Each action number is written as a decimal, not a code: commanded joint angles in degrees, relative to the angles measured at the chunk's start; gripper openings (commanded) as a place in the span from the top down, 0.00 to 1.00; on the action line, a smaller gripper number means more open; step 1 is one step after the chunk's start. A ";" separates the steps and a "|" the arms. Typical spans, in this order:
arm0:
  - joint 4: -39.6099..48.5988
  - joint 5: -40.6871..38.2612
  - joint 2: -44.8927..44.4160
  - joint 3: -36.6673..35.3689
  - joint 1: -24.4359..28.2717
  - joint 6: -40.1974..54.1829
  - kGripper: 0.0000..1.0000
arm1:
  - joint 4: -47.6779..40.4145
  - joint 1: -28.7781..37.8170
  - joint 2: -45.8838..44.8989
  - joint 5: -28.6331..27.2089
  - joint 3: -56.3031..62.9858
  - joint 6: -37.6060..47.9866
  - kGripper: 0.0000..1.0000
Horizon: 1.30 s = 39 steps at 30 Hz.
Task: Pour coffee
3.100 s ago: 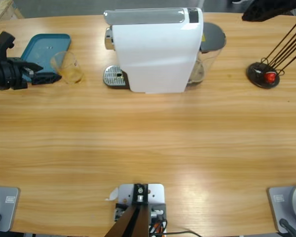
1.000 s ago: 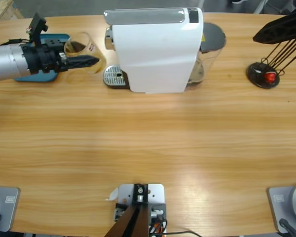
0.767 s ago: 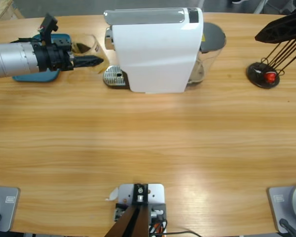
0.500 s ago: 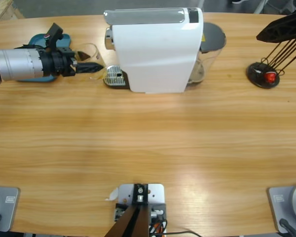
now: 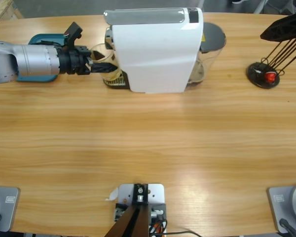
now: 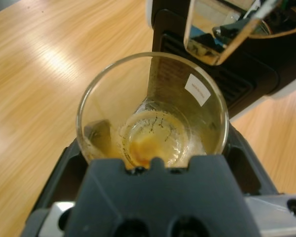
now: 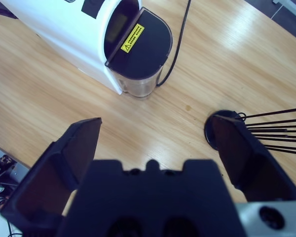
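One clear tumbler [image 6: 153,111] clamped in left gripper [image 5: 102,67], base half hidden, right gripper [image 7: 155,143] jaws apart.

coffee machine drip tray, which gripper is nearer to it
Left. The left gripper holds the clear tumbler right at the drip tray; the right gripper is open, far across the table.

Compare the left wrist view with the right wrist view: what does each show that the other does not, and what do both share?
Only the left wrist view shows the left gripper shut on a clear tumbler with a thin brown residue of coffee at its bottom, held by the machine's chrome spout.

Only the right wrist view shows the open right gripper high above the table, the machine's water tank with a yellow label, its cable, and a black stand with thin rods.

Both show the coffee machine and the wooden table.
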 commanded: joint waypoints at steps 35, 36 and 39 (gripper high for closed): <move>8.40 3.63 -7.69 5.37 -1.50 3.36 0.01 | 0.11 -0.81 -2.47 1.28 1.63 -0.67 0.00; 9.03 3.61 -9.75 6.48 -1.50 3.33 0.01 | 0.11 -0.81 -2.31 1.49 1.67 -0.60 0.00; 14.13 3.54 -18.71 8.98 -2.13 2.62 0.01 | 0.02 -0.81 -1.78 2.37 1.76 -0.18 0.00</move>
